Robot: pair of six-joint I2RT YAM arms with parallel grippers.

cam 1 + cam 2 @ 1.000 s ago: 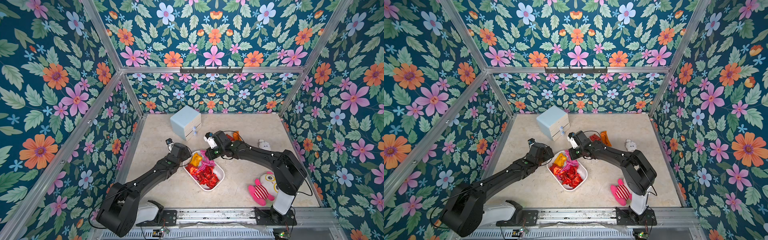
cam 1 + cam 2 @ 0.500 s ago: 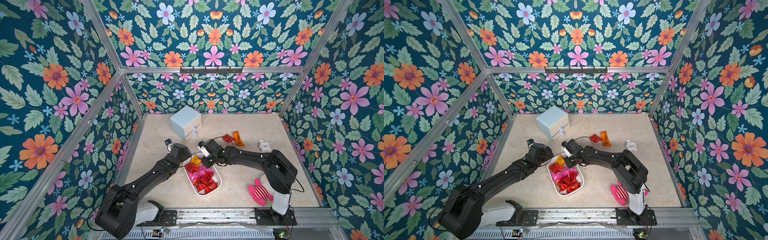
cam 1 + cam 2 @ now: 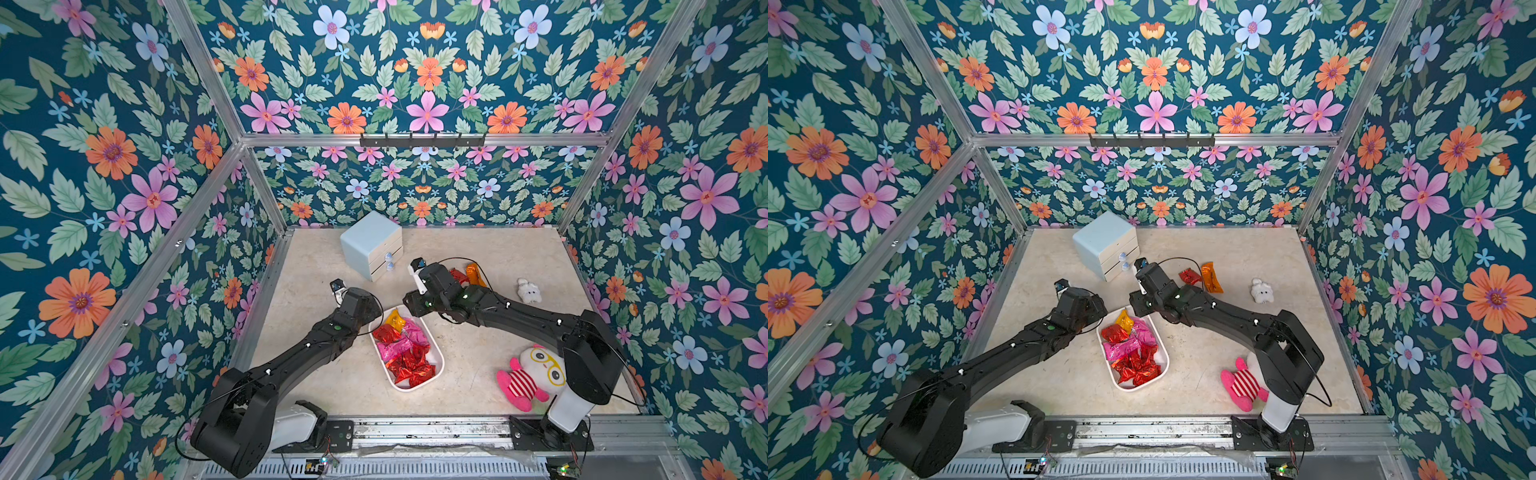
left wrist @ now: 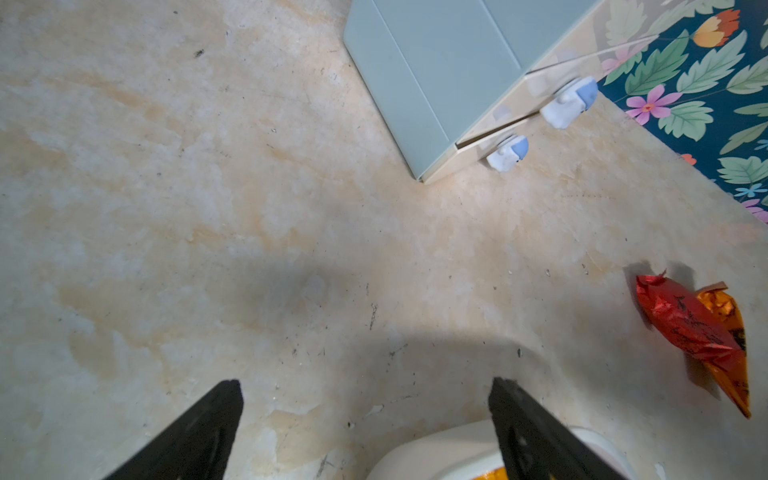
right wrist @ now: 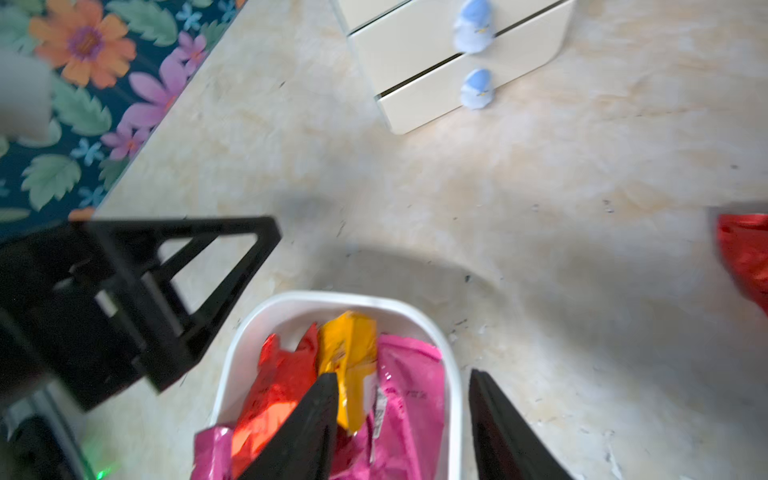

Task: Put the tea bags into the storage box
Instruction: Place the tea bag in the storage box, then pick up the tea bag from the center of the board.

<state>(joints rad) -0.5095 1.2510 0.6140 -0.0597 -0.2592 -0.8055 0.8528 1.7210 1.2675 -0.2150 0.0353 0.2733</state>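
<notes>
My right gripper (image 5: 401,374) hangs with its jaws apart and nothing between them, above the far end of the white storage box (image 5: 332,296). My left gripper (image 4: 365,381), jaws likewise spread and empty, is poised over bare tabletop just beside that same end of the box.

Inside the box lie most of the tea bags (image 3: 405,349), a heap of red, magenta and orange-yellow foil sachets. Two more sit out on the marbled table (image 3: 1059,374) beyond my right wrist, a red tea bag (image 3: 1190,276) touching an orange tea bag (image 3: 1212,277).

A pale blue drawer unit (image 3: 370,243) stands near the back wall. A small white plush toy (image 3: 528,291) lies to the right of the loose sachets. A pink-and-white plush toy (image 3: 528,376) rests beside the base of my right arm.
</notes>
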